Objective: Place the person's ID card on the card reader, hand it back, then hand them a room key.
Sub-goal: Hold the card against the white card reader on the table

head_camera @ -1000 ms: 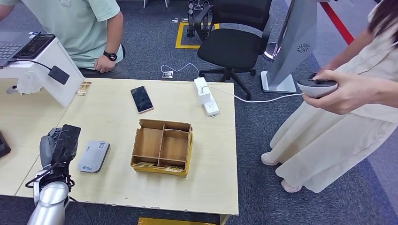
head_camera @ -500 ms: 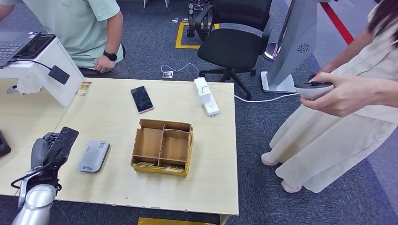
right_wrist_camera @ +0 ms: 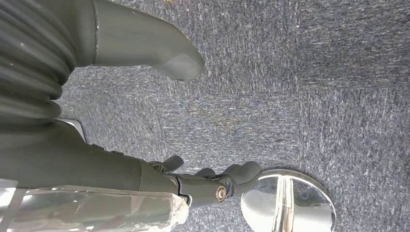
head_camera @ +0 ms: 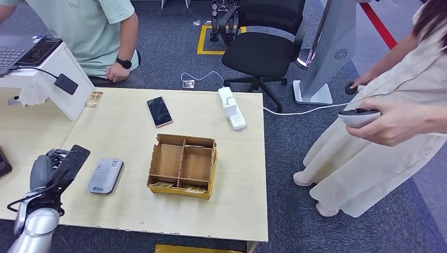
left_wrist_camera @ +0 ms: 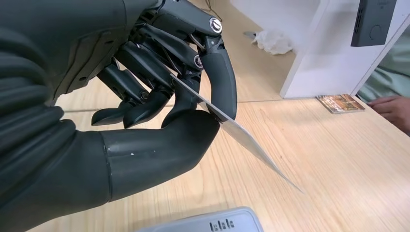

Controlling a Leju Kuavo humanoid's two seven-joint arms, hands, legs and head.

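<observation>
The robot's left hand [head_camera: 52, 168] pinches the ID card [left_wrist_camera: 241, 137] between thumb and fingers just beside the card reader [head_camera: 105, 175] on the bench [head_camera: 211, 211], a thin grip from which the card could slip.

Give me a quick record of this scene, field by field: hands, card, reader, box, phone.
left hand: pinches the card, beside the reader
right hand: hangs over carpet, holds nothing
card: tilted, above the table, not on the reader
reader: grey, flat on the table
box: open, compartments, cards in the near slots
phone: face up, far side
</observation>
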